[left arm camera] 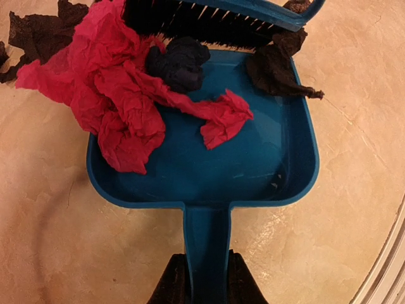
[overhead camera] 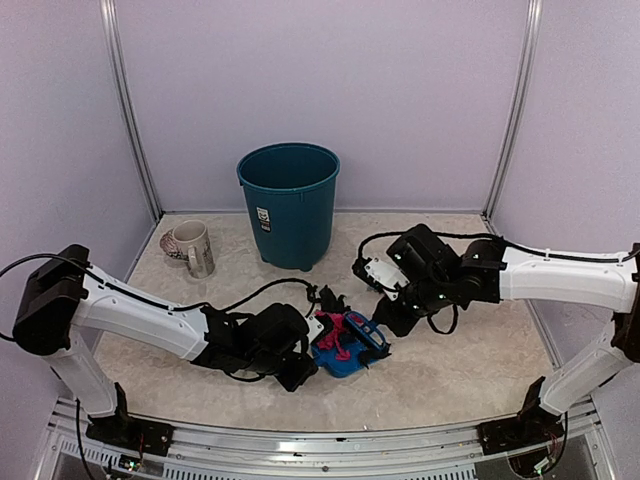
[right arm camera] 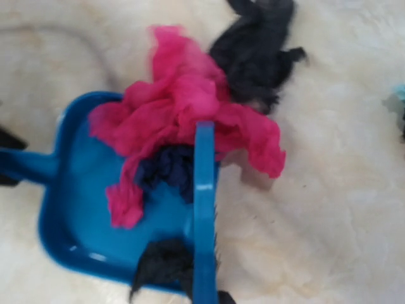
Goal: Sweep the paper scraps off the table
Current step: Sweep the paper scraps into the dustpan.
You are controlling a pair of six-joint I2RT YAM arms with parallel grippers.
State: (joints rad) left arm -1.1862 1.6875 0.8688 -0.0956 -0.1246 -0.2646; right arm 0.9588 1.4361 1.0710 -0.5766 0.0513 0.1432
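Observation:
A blue dustpan (overhead camera: 350,362) (left arm camera: 253,164) (right arm camera: 69,190) lies flat on the table (overhead camera: 450,370). My left gripper (overhead camera: 300,366) (left arm camera: 207,282) is shut on its handle. Magenta paper scraps (overhead camera: 334,333) (left arm camera: 114,95) (right arm camera: 183,107) spill over the pan's mouth, with a dark blue scrap (left arm camera: 180,63) (right arm camera: 168,168) inside. Black scraps (left arm camera: 275,66) (right arm camera: 253,50) lie at the lip and just beyond it. The blue brush (overhead camera: 368,335) (left arm camera: 221,16) (right arm camera: 204,209) stands across the pan's mouth, bristles against the paper. My right gripper (overhead camera: 388,318) is shut on its handle; its fingers hardly show in the right wrist view.
A teal bin (overhead camera: 288,205) stands at the back centre, with a mug (overhead camera: 193,247) to its left. More black paper (left arm camera: 38,35) lies on the table behind the pan. A light teal bit (right arm camera: 397,95) shows at the right edge. Lilac walls enclose the table.

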